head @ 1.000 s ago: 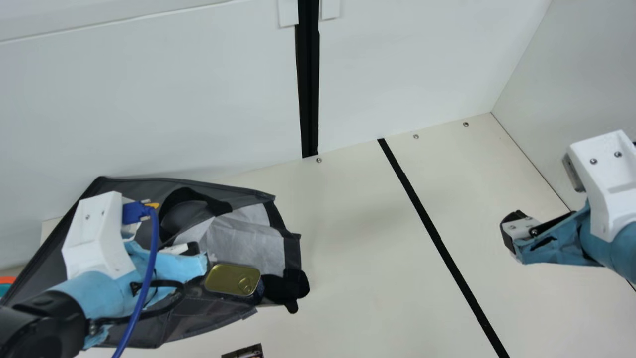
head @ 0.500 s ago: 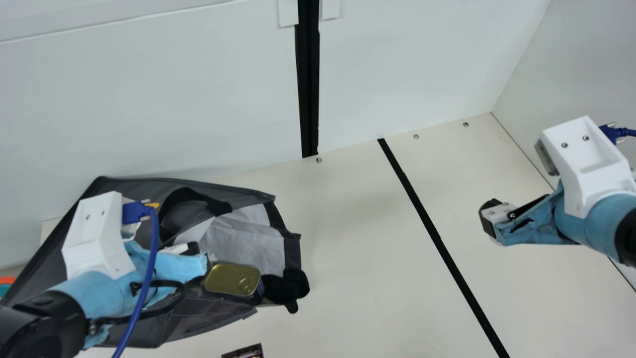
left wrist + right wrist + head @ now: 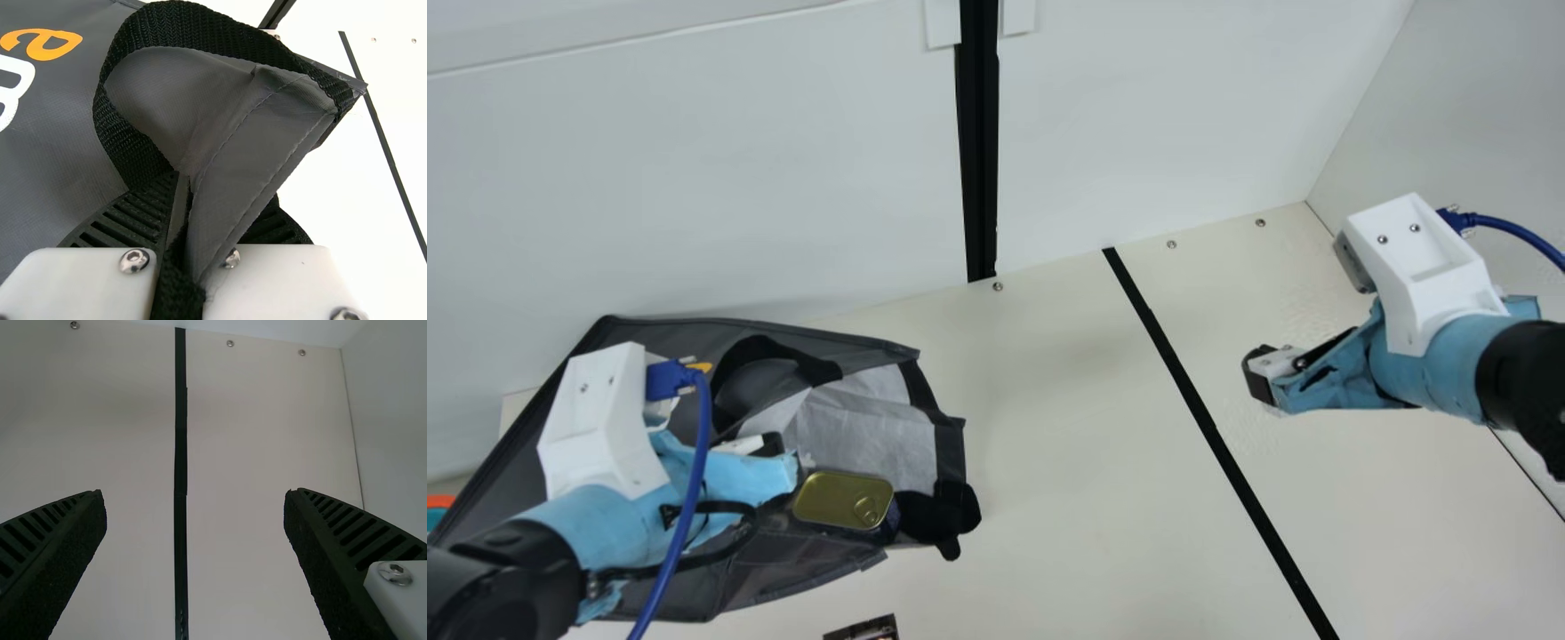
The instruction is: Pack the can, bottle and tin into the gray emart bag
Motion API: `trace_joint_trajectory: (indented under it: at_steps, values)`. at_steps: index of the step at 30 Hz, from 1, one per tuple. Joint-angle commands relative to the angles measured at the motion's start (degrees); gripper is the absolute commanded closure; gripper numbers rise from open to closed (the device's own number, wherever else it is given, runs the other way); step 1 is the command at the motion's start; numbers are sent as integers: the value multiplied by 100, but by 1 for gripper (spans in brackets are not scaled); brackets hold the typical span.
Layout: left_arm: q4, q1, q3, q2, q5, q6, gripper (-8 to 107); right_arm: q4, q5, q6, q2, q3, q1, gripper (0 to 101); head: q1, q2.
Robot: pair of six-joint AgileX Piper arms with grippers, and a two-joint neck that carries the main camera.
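Jaws apart, the right gripper (image 3: 1254, 377) swings in from the bench (image 3: 1067, 480)'s right edge, likely toward the tin (image 3: 838, 498), as the left gripper (image 3: 187, 190) clamps the gray emart bag (image 3: 783, 569).

Gray bag (image 3: 791, 564), black woven strap (image 3: 180, 25), gold tin (image 3: 831, 500), cream table (image 3: 1067, 444); the cut-off item (image 3: 864, 629) looks mostly dark.

- Cream table (image 3: 1067, 462), on both sides of the black strip (image 3: 1199, 409)
- White back wall (image 3: 694, 196), beyond the strip's far end
- Black upright bar (image 3: 980, 169), left of that end
- Pale side wall (image 3: 1485, 116), right of the strip
- Three screws (image 3: 1172, 244), one left of the strip's far end, two right
- Orange-and-teal thing (image 3: 438, 513), well left of the strip, partly cut off
- Dark printed item (image 3: 864, 629), left of the strip's near part, mostly cut off
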State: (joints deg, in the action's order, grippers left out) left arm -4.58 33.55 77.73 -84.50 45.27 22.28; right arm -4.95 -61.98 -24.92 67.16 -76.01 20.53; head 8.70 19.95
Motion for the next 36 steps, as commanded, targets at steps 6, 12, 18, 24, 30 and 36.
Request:
trace_joint_trajectory:
  at_steps: [6, 12, 18, 24, 30, 36]
  values:
    - [0, 0, 0, 0, 0, 0, 89, -491, -84, -230, 256, -61, 49, 10, 130, 5]
    - [0, 0, 0, 0, 0, 0, 89, -961, -160, -460, 467, -95, 108, 10, 130, 5]
    - [0, 0, 0, 0, 0, 0, 89, -1320, -192, -681, 644, -79, 132, 10, 130, 5]
    - [0, 0, 0, 0, 0, 0, 89, -1527, -193, -836, 813, -20, 113, 10, 130, 5]
    - [0, 0, 0, 0, 0, 0, 89, -1639, -140, -916, 970, 51, 24, 10, 130, 5]
    - [0, 0, 0, 0, 0, 0, 89, -1728, -35, -998, 1118, 157, -96, 10, 130, 5]
